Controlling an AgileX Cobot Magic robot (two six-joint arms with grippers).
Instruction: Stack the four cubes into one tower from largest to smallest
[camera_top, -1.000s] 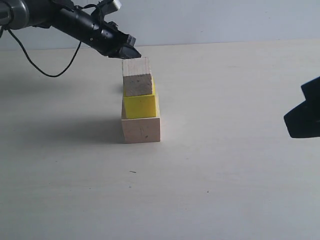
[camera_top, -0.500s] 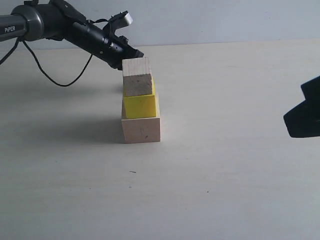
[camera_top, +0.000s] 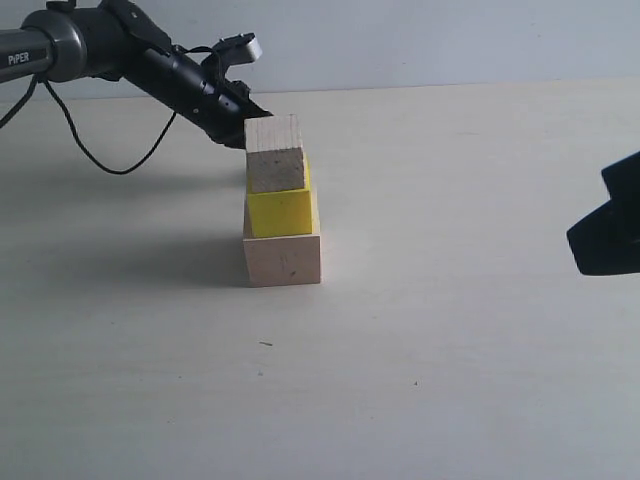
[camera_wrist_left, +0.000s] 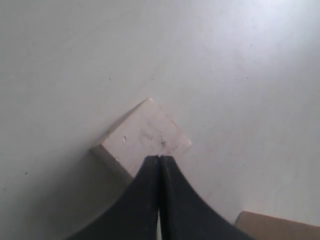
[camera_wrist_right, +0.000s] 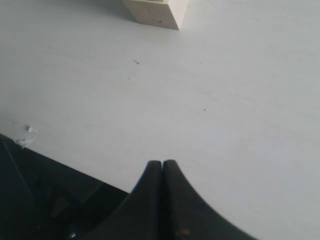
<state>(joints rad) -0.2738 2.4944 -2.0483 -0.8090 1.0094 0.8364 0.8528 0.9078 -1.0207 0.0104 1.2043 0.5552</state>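
I have the tower (camera_top: 280, 205) standing three high on the table (camera_top: 450, 350), a little left of centre in the exterior view. The large pale wood cube (camera_top: 282, 260) is the base, the yellow cube (camera_top: 280, 212) sits on it, and the smaller pale wood cube (camera_top: 275, 158) is on top.

The left end effector (camera_top: 245, 112) reaches in from the upper left. Its tip is right at the upper left corner of the top cube, on the far side; I cannot tell whether it touches. On the left wrist view its fingers (camera_wrist_left: 145, 200) are pressed tight together with nothing between them. Just past the tips, a fourth pale wood cube (camera_wrist_left: 142, 137) lies flat on the table, with the near edge of its top face hidden by the fingers. That cube does not show in the exterior view. A tan corner (camera_wrist_left: 272, 227) also shows at the edge of the left wrist view, and I cannot tell what it is.

The right end effector (camera_top: 605, 225) hangs at the right edge, well apart from the tower. Its fingers (camera_wrist_right: 145, 200) are likewise closed together and empty above bare table, with the base cube far ahead of them.
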